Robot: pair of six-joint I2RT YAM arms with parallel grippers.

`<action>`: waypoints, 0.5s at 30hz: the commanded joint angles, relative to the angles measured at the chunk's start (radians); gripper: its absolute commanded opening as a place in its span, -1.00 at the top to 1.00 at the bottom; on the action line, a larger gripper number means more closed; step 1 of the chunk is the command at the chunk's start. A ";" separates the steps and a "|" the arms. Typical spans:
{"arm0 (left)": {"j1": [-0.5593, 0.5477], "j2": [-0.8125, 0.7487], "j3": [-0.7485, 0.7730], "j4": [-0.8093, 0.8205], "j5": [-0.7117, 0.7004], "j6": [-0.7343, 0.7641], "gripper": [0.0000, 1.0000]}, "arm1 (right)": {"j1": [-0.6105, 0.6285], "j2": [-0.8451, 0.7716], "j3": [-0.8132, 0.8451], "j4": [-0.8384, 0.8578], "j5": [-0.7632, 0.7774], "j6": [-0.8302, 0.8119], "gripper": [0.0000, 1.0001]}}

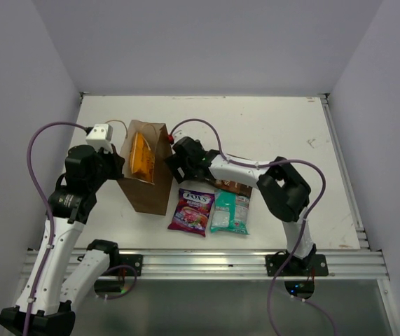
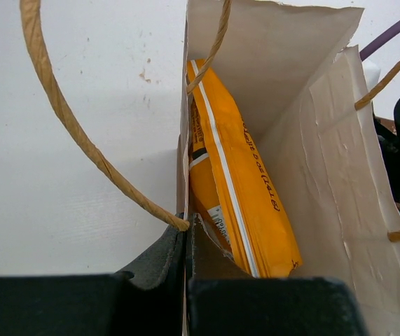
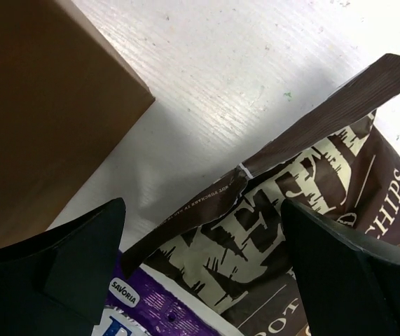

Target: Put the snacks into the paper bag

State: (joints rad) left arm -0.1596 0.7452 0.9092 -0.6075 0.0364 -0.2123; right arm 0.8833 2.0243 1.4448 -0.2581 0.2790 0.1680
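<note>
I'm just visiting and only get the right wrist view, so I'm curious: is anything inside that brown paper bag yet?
Observer: Yes, the orange chip bag stands on edge inside the paper bag.
Visitor: Is something holding the bag?
Observer: The left end effector is shut on the bag's near wall.
Visitor: Any snacks outside that I can't see?
Observer: A teal-white packet lies flat right beside the purple candy bag.
</note>
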 commanded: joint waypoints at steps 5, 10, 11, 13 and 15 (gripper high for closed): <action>-0.006 0.011 0.003 -0.005 -0.013 0.036 1.00 | 0.000 0.040 0.054 -0.084 0.074 0.036 -0.71; -0.004 0.014 0.000 0.002 -0.009 0.037 1.00 | 0.000 0.059 0.023 -0.101 0.074 0.054 -0.34; -0.004 0.014 0.000 0.002 -0.009 0.039 1.00 | 0.000 0.062 0.020 -0.108 0.080 0.059 -0.16; -0.005 0.014 0.000 0.003 -0.009 0.037 1.00 | 0.000 0.062 0.020 -0.119 0.094 0.062 0.57; -0.006 0.013 -0.001 0.002 -0.007 0.037 1.00 | 0.000 0.048 0.017 -0.119 0.104 0.061 0.82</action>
State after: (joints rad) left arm -0.1596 0.7506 0.9092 -0.6067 0.0292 -0.1970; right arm 0.8814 2.0712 1.4677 -0.3210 0.3756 0.2043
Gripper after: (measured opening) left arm 0.015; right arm 0.160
